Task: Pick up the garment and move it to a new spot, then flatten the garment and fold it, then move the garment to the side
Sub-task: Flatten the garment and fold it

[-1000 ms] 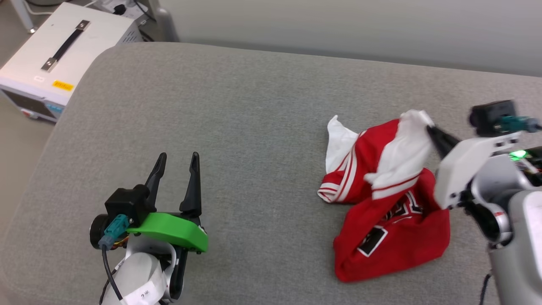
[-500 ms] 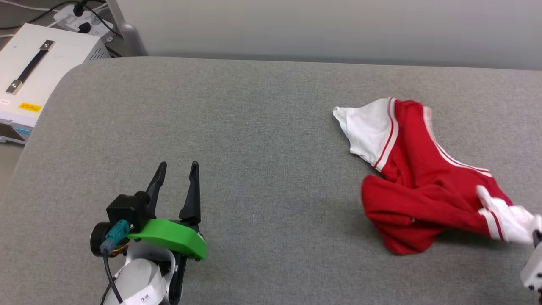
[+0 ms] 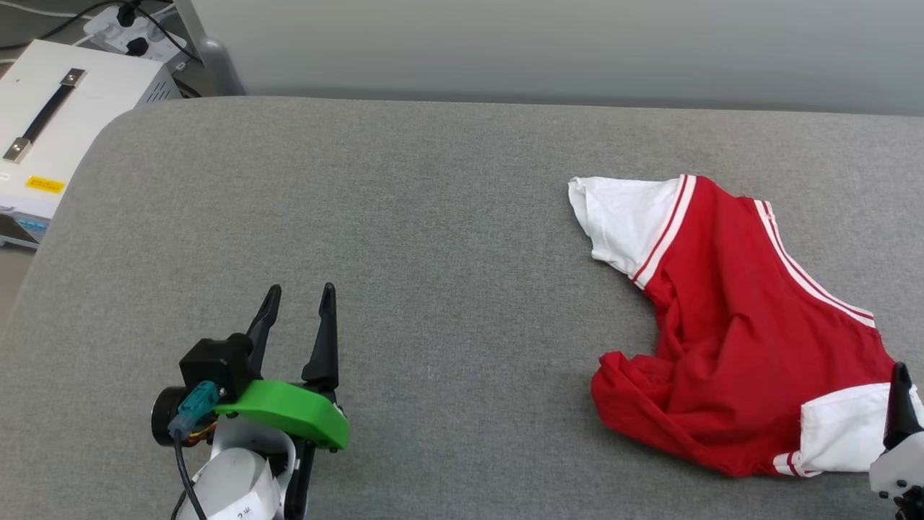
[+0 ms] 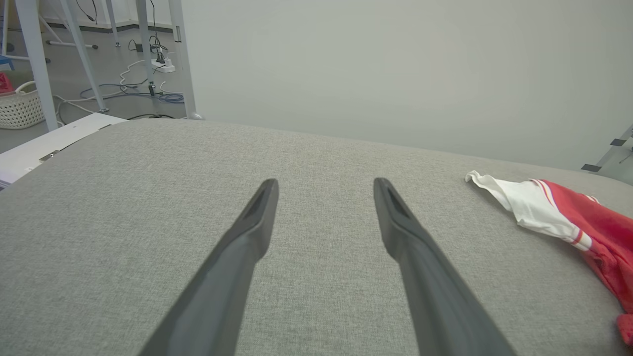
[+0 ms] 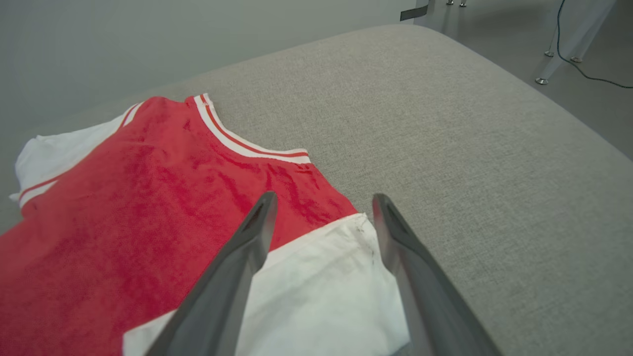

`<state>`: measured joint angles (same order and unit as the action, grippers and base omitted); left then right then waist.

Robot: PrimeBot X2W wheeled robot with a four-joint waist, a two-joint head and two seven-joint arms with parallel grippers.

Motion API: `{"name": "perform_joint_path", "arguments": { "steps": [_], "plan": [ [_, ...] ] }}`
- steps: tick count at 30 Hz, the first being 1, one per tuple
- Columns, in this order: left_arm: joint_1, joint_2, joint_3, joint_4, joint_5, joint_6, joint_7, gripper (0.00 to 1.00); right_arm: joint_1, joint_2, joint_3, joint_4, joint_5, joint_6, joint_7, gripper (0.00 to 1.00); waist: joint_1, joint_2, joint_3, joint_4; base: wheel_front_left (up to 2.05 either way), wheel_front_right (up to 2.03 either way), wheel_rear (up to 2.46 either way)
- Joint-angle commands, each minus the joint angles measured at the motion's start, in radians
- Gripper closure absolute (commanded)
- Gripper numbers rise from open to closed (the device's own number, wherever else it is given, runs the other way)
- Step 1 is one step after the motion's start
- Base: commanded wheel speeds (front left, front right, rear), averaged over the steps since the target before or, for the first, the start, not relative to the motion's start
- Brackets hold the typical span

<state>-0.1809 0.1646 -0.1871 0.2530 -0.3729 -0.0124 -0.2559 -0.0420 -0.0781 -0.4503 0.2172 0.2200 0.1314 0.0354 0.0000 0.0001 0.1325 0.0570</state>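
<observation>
The garment lies on the right of the grey padded surface, partly spread, plain red side up, its lower left part bunched. One white sleeve points far left and the other lies at the near right. Its numbers are hidden. My right gripper stands open just above the near white sleeve, holding nothing; one of its fingers rises at the head view's lower right corner. My left gripper is open at the lower left, far from the garment.
A white box with a black handle and a power strip sit beyond the surface's far left corner. A grey wall runs behind. The surface's rounded right edge drops to the floor near the garment.
My right gripper dragged the garment by its white sleeve toward the near right, spreading it, and has now let go and opened. The left arm stayed put. The camera shifted early on.
</observation>
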Motion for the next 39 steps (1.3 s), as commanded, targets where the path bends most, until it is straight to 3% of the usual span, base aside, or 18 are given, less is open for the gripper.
{"name": "perform_joint_path", "arguments": {
  "steps": [1,8,22,28,39],
  "plan": [
    [0.017,0.011,0.003,0.004,-0.013,0.004,-0.004,0.0,-0.015,0.0,0.012,-0.024,-0.009,-0.001,-0.045,0.0,0.0,-0.0001,-0.012,-0.004,0.0,0.0,0.0],
    [0.043,0.025,0.004,0.0,-0.018,0.012,0.01,0.0,0.033,0.014,0.118,-0.172,-0.048,-0.001,-0.126,0.0,0.0,-0.0001,-0.055,-0.018,0.0,0.0,0.0],
    [0.034,0.057,-0.002,-0.05,-0.02,0.021,0.054,0.0,0.175,0.027,0.339,-0.443,-0.05,-0.001,-0.049,0.0,0.0,-0.0001,-0.064,-0.074,0.0,0.0,0.0],
    [-0.049,0.056,-0.046,-0.065,-0.022,-0.015,0.118,0.0,0.175,0.028,0.348,-0.475,-0.025,-0.001,-0.034,0.0,0.0,-0.0001,-0.023,-0.102,0.0,0.0,0.0],
    [-0.427,-0.005,-0.218,0.036,-0.022,-0.102,0.331,0.0,0.099,0.028,0.349,-0.496,-0.015,-0.001,-0.046,0.0,0.0,-0.0001,0.119,-0.168,0.0,0.0,0.0]
  ]
}}
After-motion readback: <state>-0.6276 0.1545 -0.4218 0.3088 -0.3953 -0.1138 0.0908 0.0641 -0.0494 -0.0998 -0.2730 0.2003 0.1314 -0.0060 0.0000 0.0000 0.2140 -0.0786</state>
